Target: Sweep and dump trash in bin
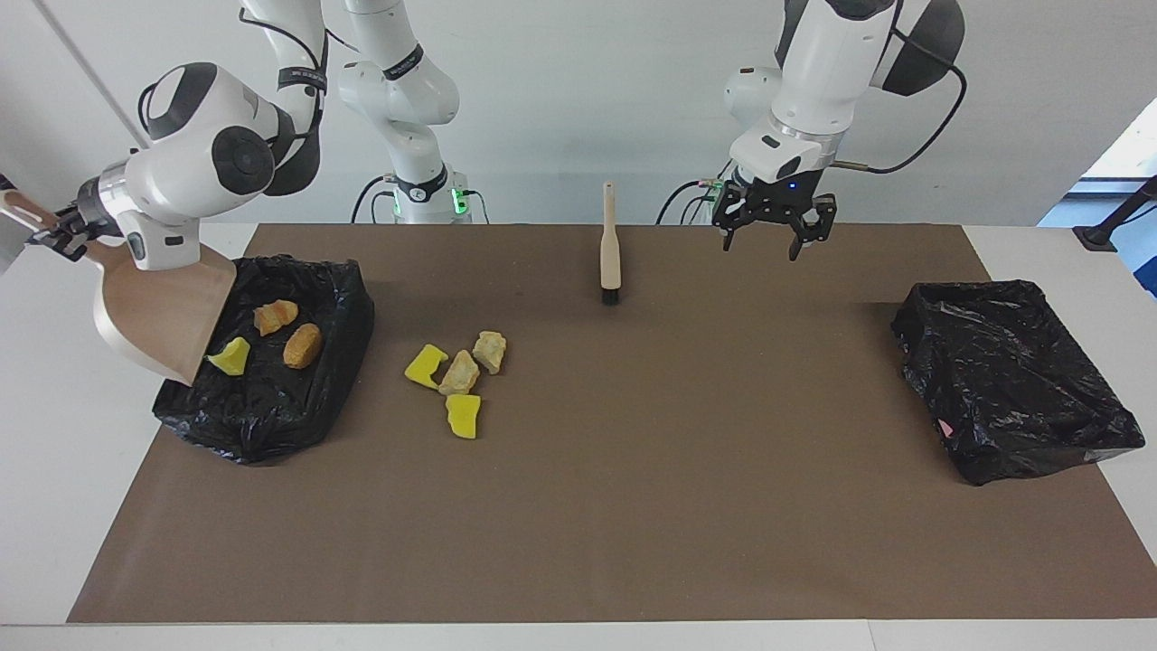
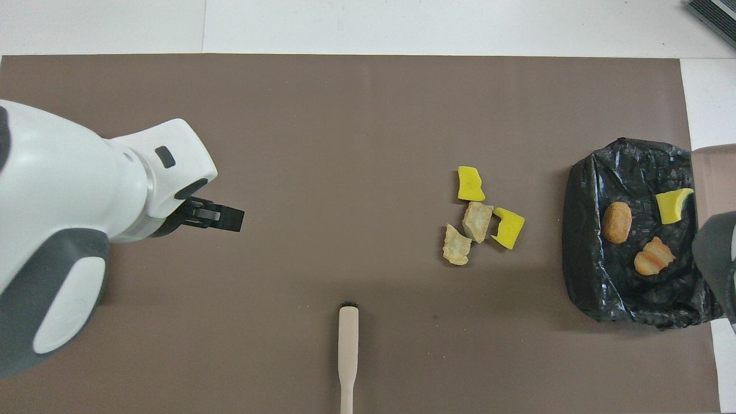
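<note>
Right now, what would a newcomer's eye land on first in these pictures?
The right gripper holds a beige dustpan tilted over the black-lined bin at the right arm's end, three trash pieces inside. Four more lumps lie on the brown mat beside that bin. The brush stands alone, the open left gripper raised nearby.

Both arms have glossy white rounded shells with dark grey to black caps and bands at the joints. The left arm (image 1: 818,54) carries a large round dark cap near its wrist, and a thin black cable loops from the forearm to the wrist block, where a small blue light glows. The left gripper (image 1: 768,237) is matte black with angular linked fingers under a white flange. The right arm (image 1: 208,149) shows two round dark joint caps, black cable and a lettered strap. Green lights glow at both bases beside the mat (image 1: 578,506).
</note>
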